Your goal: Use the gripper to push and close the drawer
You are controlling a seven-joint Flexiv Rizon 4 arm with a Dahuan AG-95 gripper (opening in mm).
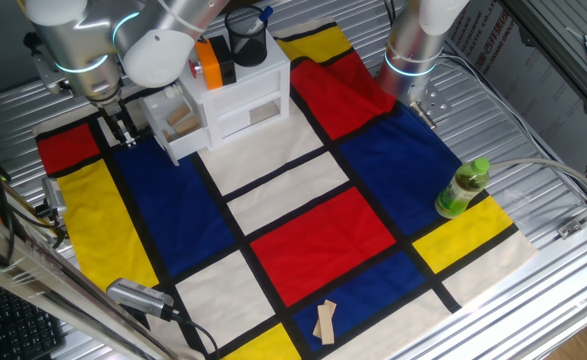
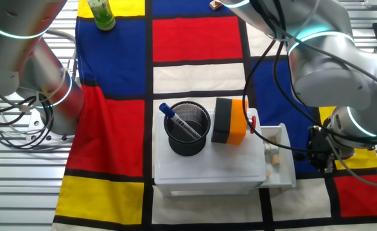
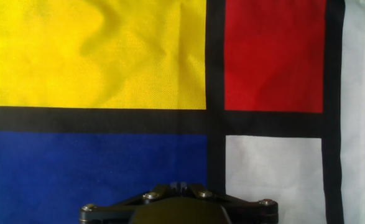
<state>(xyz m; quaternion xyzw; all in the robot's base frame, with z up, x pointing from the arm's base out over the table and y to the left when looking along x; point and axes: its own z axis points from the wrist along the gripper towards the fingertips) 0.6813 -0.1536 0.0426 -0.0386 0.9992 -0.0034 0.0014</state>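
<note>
The white drawer [image 1: 176, 128] sticks out of the white mini cabinet [image 1: 235, 88], with tan wooden pieces inside. In the other fixed view the drawer [image 2: 279, 159] juts out to the right of the cabinet [image 2: 201, 168]. My black gripper [image 1: 120, 127] hangs just off the drawer's outer end, over the blue patch of the cloth, a small gap apart; it also shows in the other fixed view [image 2: 319, 154]. In the hand view the fingertips [image 3: 179, 185] sit together with nothing between them, pointing down at the cloth. The drawer is out of the hand view.
On the cabinet stand a black mesh cup [image 1: 246, 40] with a pen and an orange-and-black block [image 1: 211, 62]. The other silver arm [image 1: 418, 40] stands at the back right. A green bottle [image 1: 463, 188] and wooden pieces [image 1: 325, 322] lie on the checkered cloth.
</note>
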